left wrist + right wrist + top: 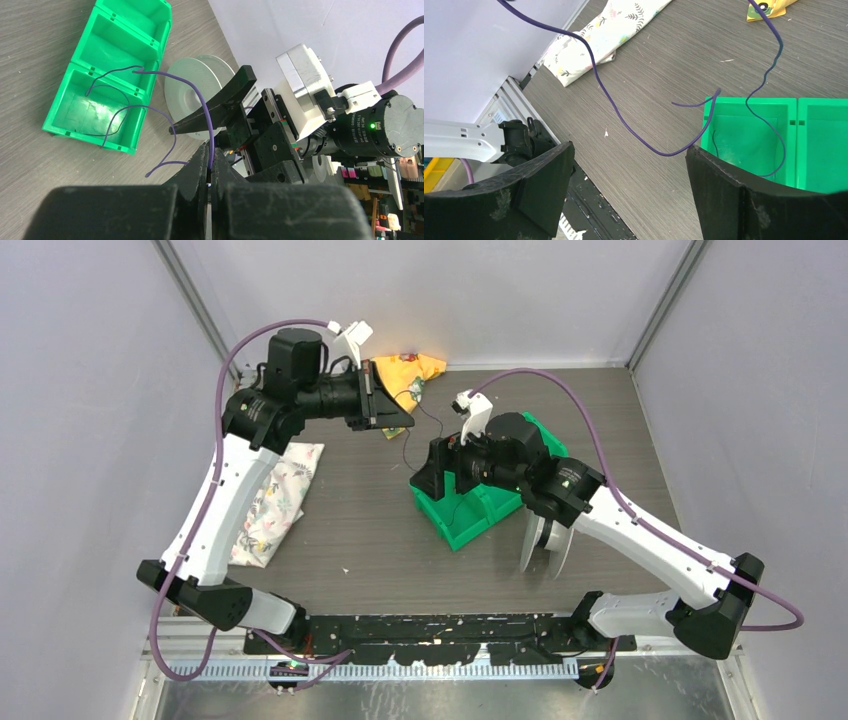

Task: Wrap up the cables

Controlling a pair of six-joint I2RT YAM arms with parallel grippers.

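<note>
A thin dark-purple cable [172, 132] runs in loose loops from my left gripper [210, 167], which is shut on it, down into the green bin [60, 127]. In the top view the cable [425, 420] hangs between the left gripper [395, 415] and the right gripper [430, 472]. My right gripper [629, 172] stands wide open above the table beside the bin [754, 99]. The cable [624, 117] sags just beyond its fingertips without touching them, and another strand drops into the bin. A pale spool [192, 90] stands beside the bin.
A floral cloth [275, 500] lies on the left of the table and shows in the right wrist view as the floral cloth [599, 37]. A yellow cloth [410, 375] sits at the back. The spool [545, 540] stands under the right forearm.
</note>
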